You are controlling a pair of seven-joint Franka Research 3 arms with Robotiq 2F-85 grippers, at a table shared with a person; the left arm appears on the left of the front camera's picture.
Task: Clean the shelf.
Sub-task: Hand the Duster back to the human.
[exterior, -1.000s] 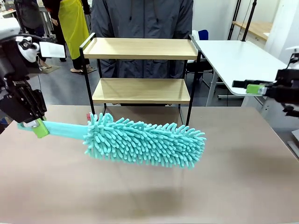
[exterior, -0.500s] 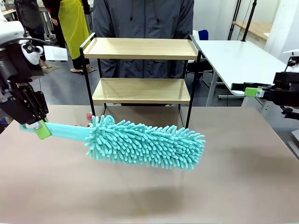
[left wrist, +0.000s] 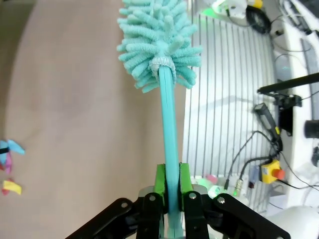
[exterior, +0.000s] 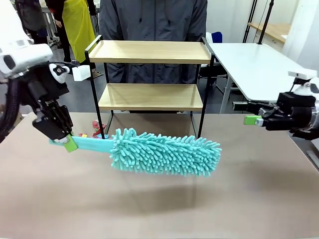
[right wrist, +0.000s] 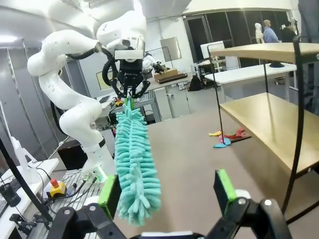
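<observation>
While the brown table [exterior: 259, 199] is spreading across the foreground, the shelf [exterior: 149, 74] is standing at its far edge in front of a person [exterior: 152, 20]. A teal microfiber duster [exterior: 164, 152] is hanging level above the tabletop before the shelf, its handle being pinched by the left gripper [exterior: 69, 143]. The right gripper [exterior: 251, 119] is hovering well off to the right, fingers spread. Small colourful scraps [exterior: 94, 127] are lying by the shelf's left leg.

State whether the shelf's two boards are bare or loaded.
Bare: both light wooden boards of the shelf carry nothing in the front view.
</observation>
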